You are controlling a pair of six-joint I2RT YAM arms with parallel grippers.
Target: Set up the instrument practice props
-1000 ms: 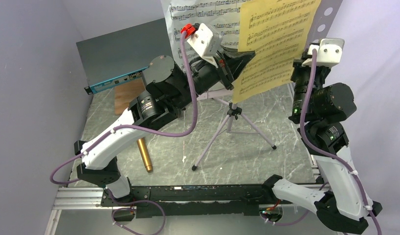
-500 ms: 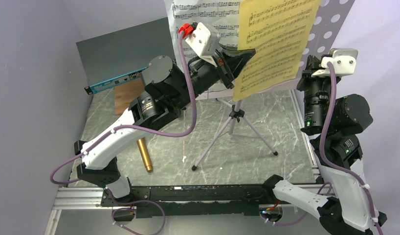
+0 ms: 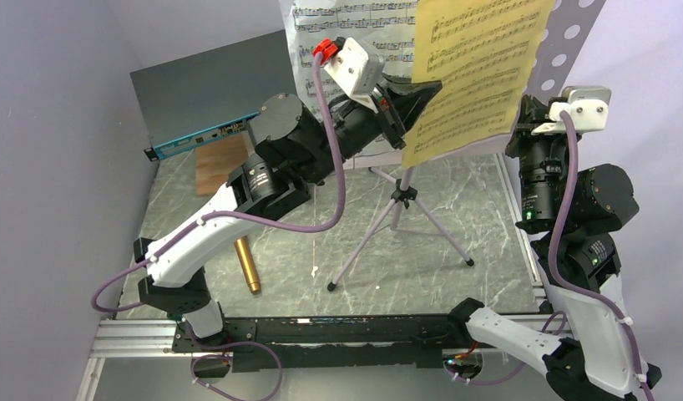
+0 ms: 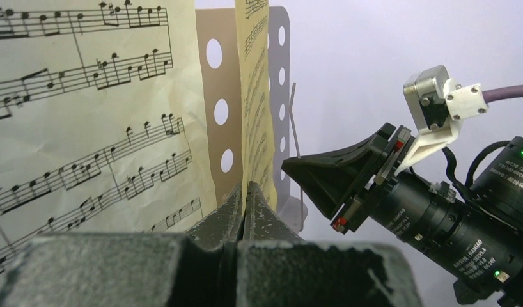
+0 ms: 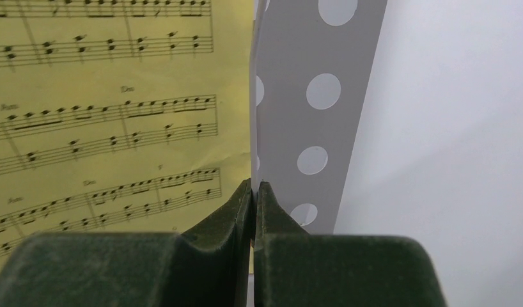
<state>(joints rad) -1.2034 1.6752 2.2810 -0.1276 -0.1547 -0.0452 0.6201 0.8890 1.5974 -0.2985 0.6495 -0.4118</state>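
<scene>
The pale lilac music stand (image 3: 564, 42) stands on its tripod legs (image 3: 430, 219) at mid-table. A white music sheet (image 3: 355, 21) and a yellow music sheet (image 3: 476, 67) rest on it. My left gripper (image 3: 427, 90) is shut on the yellow sheet's left edge (image 4: 254, 115), jaws pressed together (image 4: 246, 190). My right gripper (image 3: 522, 109) is shut on the yellow sheet's right edge. The gold microphone (image 3: 246, 265) lies on the table at the left. The black mic stand is out of view.
A flat grey network switch (image 3: 196, 140) with a blue front sits at the back left, with a wooden board (image 3: 217, 163) in front of it. Lilac walls close in on both sides. The right arm's wrist (image 4: 438, 217) shows close beside the stand in the left wrist view.
The stand and its sheets have shifted to the right. My right gripper has moved right with the yellow sheet's edge. My left gripper has followed slightly right, still holding the yellow sheet.
</scene>
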